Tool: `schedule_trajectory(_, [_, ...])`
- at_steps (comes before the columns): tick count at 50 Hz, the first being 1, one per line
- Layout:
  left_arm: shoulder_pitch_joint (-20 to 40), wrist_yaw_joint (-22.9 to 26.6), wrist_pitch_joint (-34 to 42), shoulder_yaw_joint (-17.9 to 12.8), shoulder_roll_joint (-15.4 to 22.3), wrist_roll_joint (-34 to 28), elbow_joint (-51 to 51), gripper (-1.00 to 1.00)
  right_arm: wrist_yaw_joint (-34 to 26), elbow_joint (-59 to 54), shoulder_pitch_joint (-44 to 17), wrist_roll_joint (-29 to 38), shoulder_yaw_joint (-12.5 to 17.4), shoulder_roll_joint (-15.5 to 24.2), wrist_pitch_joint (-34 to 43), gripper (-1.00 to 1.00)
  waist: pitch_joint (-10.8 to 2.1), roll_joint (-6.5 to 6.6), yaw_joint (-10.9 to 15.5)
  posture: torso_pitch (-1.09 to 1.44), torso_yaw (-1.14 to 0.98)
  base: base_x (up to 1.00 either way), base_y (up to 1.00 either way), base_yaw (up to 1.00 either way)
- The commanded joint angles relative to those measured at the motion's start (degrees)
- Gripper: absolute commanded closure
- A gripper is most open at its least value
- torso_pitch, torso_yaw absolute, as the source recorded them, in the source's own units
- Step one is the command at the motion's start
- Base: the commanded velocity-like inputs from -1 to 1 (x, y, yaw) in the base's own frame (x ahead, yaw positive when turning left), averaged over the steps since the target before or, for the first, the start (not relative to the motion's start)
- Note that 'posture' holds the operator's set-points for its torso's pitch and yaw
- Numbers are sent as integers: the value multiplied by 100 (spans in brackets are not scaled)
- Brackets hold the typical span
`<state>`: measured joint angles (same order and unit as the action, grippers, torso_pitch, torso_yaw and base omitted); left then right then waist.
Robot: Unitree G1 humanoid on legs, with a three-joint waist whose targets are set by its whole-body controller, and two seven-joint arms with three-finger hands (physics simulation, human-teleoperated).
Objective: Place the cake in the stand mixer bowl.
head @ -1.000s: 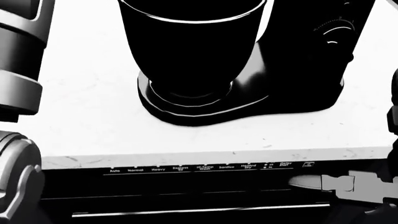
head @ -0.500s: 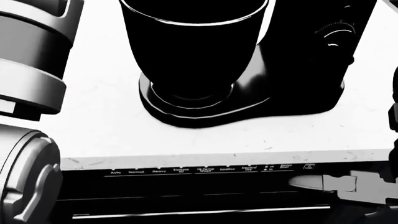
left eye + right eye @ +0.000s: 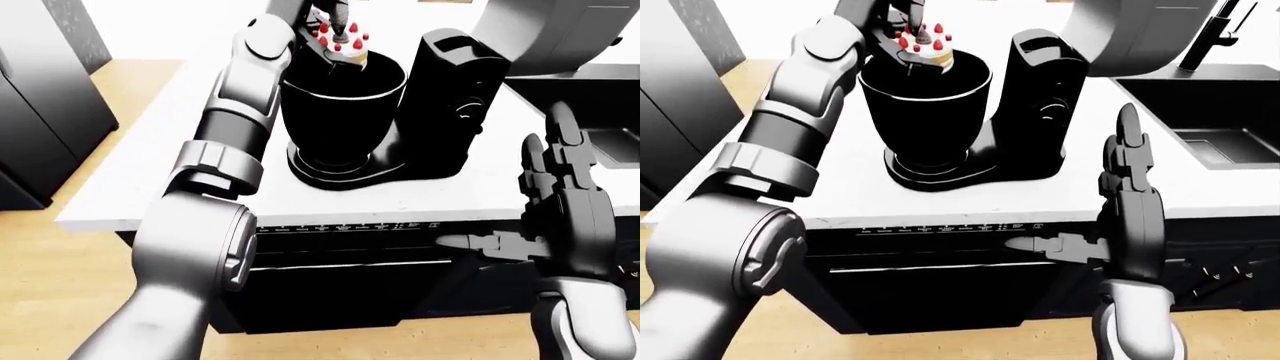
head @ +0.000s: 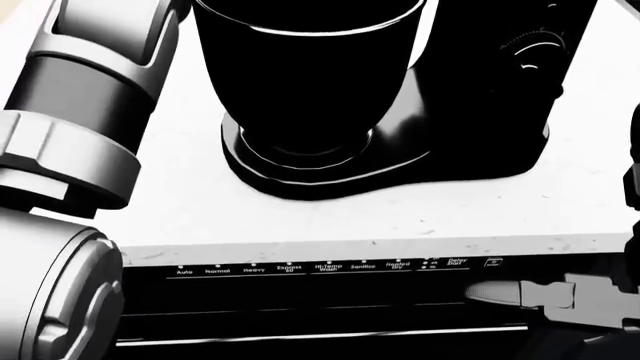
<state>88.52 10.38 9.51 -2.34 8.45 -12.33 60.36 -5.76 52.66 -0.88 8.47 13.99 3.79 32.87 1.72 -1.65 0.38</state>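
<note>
On the white kitchen counter [image 3: 150, 161], the left hand [image 3: 902, 22] grips the cake [image 3: 923, 43] over the stand mixer bowl [image 3: 342, 105] rim, poised for dropping; the right hand [image 3: 560, 202] hangs open, idle.

Red-topped cake [image 3: 924, 42] above black mixer bowl [image 3: 925, 105].

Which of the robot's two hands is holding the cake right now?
The left hand: its fingers grip the cake over the mixer bowl. The right hand is open and empty, low beside the counter.
</note>
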Motion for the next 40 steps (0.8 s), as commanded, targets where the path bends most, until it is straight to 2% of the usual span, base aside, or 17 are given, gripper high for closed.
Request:
schedule_trajectory(1, [286,-67,-185,-51,73,19,-262,100,27,185,-76,3,23,36,-163,-100,-156,-18,1,0,0,0,0,0])
schedule_trajectory(5, [298,-113,-221,-48,95,-22,-232,100,23,199,-66,2,24,37,-159,-100,-160,-17,1,0,0,0,0,0])
schedule_trajectory(6, [311,-128,-237,-51,106,-34,-209,76,23,201,-68,5,21,38,-155,-100,-161,-16,0,0,0,0,0,0])
schedule_trajectory(7, [322,-130,-233,-51,114,-44,-199,11,23,197,-69,5,19,38,-156,-100,-162,-16,0,0,0,0,0,0])
schedule_trajectory(8, [329,-157,-245,-48,125,-66,-181,-100,23,191,-70,7,17,38,-159,-100,-163,-15,-1,0,0,0,0,0])
schedule_trajectory(25, [407,-144,-210,-117,248,-53,-194,-100,21,219,-65,15,7,33,-145,-100,-172,-7,0,0,0,0,0,0])
schedule_trajectory(31, [674,-115,-151,-210,495,45,-134,-100,25,194,-51,-2,21,22,-181,-100,-162,1,-6,0,0,0,0,0])
schedule_trajectory(40, [695,-69,-60,-324,915,206,-194,-100,36,175,-60,14,-7,26,-174,-100,-147,37,-14,0,0,0,0,0])
